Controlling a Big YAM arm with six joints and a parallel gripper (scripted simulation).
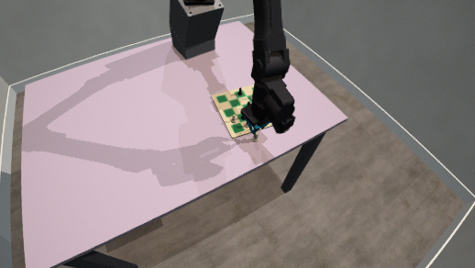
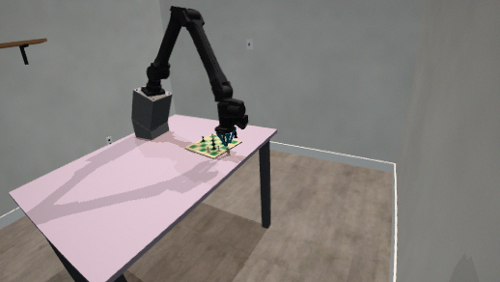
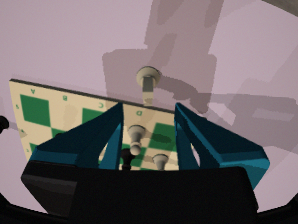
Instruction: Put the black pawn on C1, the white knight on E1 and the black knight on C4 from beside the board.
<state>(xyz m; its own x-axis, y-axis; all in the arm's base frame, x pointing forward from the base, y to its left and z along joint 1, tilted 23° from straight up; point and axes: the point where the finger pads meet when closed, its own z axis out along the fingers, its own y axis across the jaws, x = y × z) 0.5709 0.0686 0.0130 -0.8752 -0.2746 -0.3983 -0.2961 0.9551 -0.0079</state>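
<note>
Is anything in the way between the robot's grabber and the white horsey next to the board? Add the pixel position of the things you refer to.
No, nothing I can see stands between the open gripper [image 1: 255, 131] [image 2: 226, 144] [image 3: 149, 105] and the white knight [image 1: 255, 139] [image 2: 228, 152] [image 3: 148, 78], just off the board's edge [image 1: 234, 137] [image 2: 214, 157] [image 3: 60, 93].

- I see a brown shelf [image 2: 24, 42] on the grey wall [image 1: 390, 55] [image 2: 328, 87].
- I spot a wall plate [image 2: 249, 44], higher than another outlet [image 2: 109, 140].
- I view brownish flooring [image 1: 367, 184] [image 2: 328, 208] [image 3: 287, 6].
</note>
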